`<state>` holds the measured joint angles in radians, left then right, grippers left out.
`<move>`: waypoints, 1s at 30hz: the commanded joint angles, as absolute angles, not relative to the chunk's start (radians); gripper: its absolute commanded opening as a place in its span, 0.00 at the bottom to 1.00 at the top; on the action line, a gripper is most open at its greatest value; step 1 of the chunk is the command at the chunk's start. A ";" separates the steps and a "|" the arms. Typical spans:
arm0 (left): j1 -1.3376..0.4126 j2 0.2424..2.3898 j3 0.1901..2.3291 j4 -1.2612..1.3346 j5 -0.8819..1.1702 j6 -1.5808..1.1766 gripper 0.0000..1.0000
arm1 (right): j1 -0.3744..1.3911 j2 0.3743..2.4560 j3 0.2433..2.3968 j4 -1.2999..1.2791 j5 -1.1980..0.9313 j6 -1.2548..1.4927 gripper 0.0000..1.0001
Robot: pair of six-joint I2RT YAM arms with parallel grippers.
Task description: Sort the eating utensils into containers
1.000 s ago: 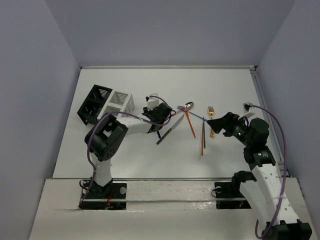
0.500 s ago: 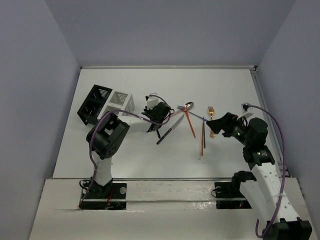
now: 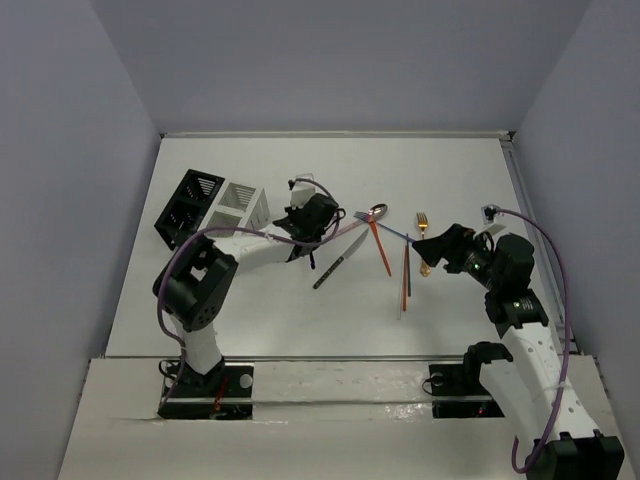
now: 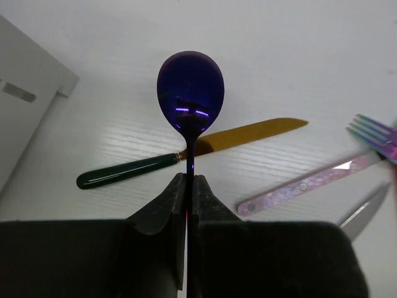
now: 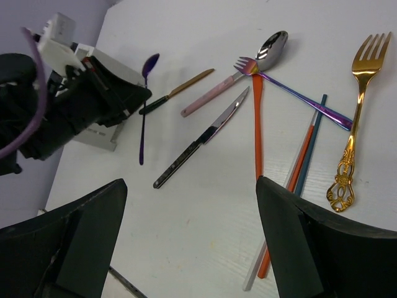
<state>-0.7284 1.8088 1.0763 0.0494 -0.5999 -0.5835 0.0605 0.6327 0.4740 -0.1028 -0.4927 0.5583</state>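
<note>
My left gripper (image 4: 188,180) is shut on the handle of a blue-purple spoon (image 4: 190,87) and holds it above the table, just right of the white caddy (image 3: 240,205). The black caddy (image 3: 188,207) adjoins it on the left. In the right wrist view the spoon (image 5: 144,105) hangs from the left gripper (image 5: 133,96). My right gripper (image 5: 198,242) is open and empty, above the table near a gold fork (image 5: 356,118). A silver spoon (image 5: 273,45), a purple iridescent fork (image 5: 208,99), a silver knife (image 5: 201,138), a gold-bladed knife (image 4: 186,152) and orange sticks (image 5: 257,130) lie on the table.
A corner of the white caddy (image 4: 25,118) shows at the left of the left wrist view. A purple iridescent handle (image 5: 304,99) crosses the orange stick. Teal and white sticks (image 5: 310,143) lie beside the gold fork. Grey walls enclose the table on three sides.
My left gripper has moved up with the spoon, and its arm has swung out. The right arm has barely moved.
</note>
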 commanded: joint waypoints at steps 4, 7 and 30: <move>-0.693 1.542 1.250 0.041 -0.657 -0.483 0.00 | 0.066 0.578 0.445 -0.011 -0.488 0.565 0.90; -0.617 1.490 1.304 0.014 -0.658 -0.434 0.00 | 0.066 0.571 0.436 -0.009 -0.491 0.566 0.90; -0.130 1.620 1.312 0.509 -0.946 0.191 0.00 | 0.066 0.580 0.387 0.069 -0.551 0.598 0.90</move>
<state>-0.1352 1.5688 1.3224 0.3046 -0.9020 0.0166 0.0605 0.5762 0.3916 0.0093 -0.5220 0.5919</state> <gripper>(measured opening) 0.036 0.905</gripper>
